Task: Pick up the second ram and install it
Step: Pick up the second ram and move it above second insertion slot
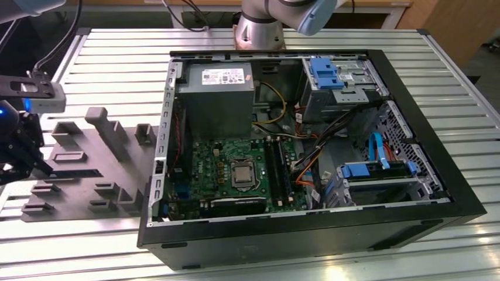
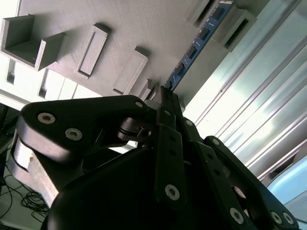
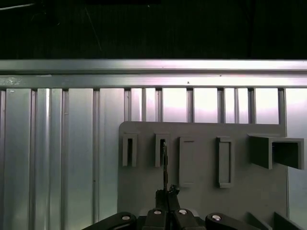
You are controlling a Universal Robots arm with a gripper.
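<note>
One pincer (image 2: 165,96) clenched on the second ram (image 2: 198,41) | second wrist view shows us its chips (image 2: 193,50) | first wrist view, its thin edge (image 3: 164,163) above the holder tray (image 3: 201,201) | held end hidden.

The metal table (image 3: 48,158) gleams glossy, the grey plastic holder tray (image 3: 144,191) looks matt, the jaws satin black

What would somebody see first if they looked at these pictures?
The big open computer case in the middle of the metal table, with its green board and blue brackets inside. At the exterior view's left lies a grey tray, and in the second wrist view the black gripper pinches a thin blue memory stick at that tray.
</note>
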